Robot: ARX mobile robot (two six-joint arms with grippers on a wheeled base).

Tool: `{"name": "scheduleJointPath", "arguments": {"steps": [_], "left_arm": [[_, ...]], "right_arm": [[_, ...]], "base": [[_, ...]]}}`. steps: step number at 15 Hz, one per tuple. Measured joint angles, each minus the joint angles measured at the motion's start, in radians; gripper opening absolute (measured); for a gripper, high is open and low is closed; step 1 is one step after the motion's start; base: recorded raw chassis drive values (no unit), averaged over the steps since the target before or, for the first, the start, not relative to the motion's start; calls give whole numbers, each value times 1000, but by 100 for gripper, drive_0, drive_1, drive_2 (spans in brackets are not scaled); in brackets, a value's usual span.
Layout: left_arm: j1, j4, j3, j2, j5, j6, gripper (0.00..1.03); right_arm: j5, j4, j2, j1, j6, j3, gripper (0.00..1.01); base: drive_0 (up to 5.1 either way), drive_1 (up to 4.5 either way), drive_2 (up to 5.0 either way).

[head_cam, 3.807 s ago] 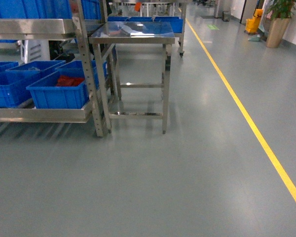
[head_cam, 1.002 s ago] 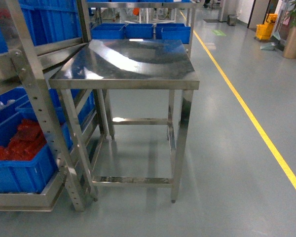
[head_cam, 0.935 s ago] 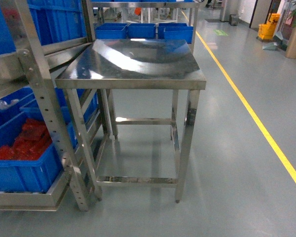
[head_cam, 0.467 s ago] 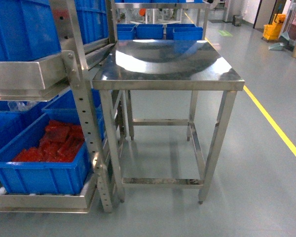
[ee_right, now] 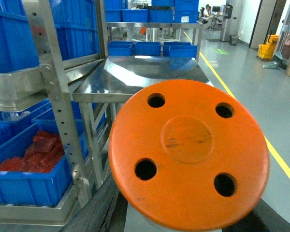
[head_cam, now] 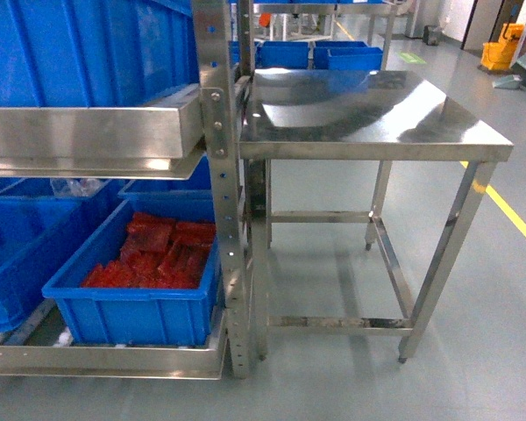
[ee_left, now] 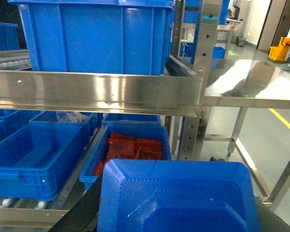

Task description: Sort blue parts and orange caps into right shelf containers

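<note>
Claws: both visible, each holding a part | red pieces (head_cam: 153, 256) in lower crate (head_cam: 131, 311) | no readable writing

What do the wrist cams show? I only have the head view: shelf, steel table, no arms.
Observer: The left wrist view has a blue part filling its lower foreground, held in the gripper.
Operator: Right wrist?
Observer: An orange disc with four round holes covers most of the lower frame. Gripper fingers show at the lower edge, holding it.
Operator: Lower shelf, left crate. Anything in it?
Observer: The left wrist view looks down into it. The part of its floor that shows is bare blue.
</note>
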Motion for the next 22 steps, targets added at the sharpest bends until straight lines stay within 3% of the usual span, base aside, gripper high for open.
{"name": "scheduleJointPath", "arguments": {"steps": [22], "left_arm": [[0, 3, 0, 0, 1, 0, 42]], "right_arm": [[0, 0, 0, 0, 0, 0, 44]], "base": [[-503, 241, 241]]}}
